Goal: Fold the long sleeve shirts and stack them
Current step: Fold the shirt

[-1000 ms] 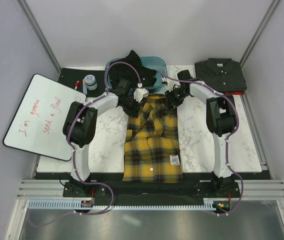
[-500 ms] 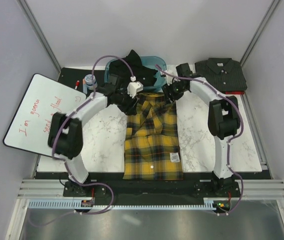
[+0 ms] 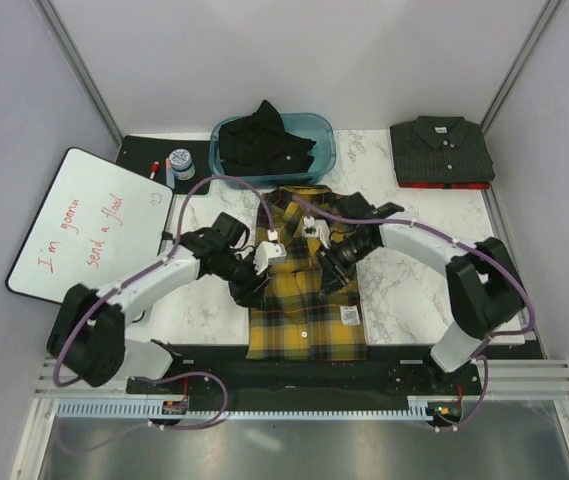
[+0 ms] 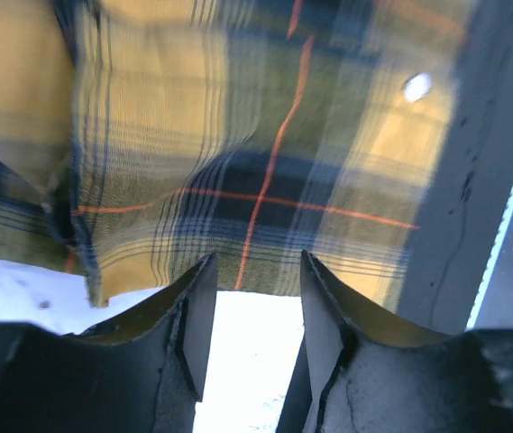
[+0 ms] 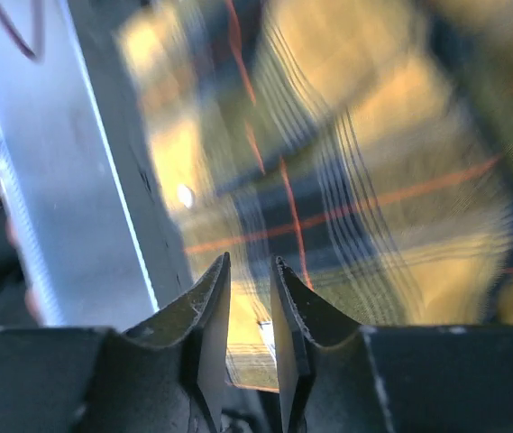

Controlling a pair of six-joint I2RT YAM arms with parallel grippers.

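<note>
The yellow-and-black plaid long sleeve shirt [image 3: 304, 320] lies flat in the middle of the table, sleeves folded in, hem at the near edge. My left gripper [image 3: 248, 284] hovers at its left edge and is open; white table shows between its fingers [image 4: 198, 307], with the plaid edge [image 4: 265, 189] just ahead. My right gripper [image 3: 331, 272] is over the shirt's right half, its jaws a narrow gap apart with nothing pinched, and the plaid [image 5: 355, 180] below is blurred. A charcoal shirt [image 3: 442, 150] lies folded at the back right. A black shirt [image 3: 264, 145] is bunched in the bin.
A teal bin [image 3: 322, 128] stands at the back centre. A whiteboard [image 3: 89, 230] leans off the table's left side, with a small bottle [image 3: 179, 162] and a marker [image 3: 154, 168] on a black mat behind it. The table's dark front rail [image 4: 472, 180] runs below the hem.
Both arms have swung from the collar end at the back toward me, down to the shirt's middle, one on each side. The plaid collar area now lies uncovered.
</note>
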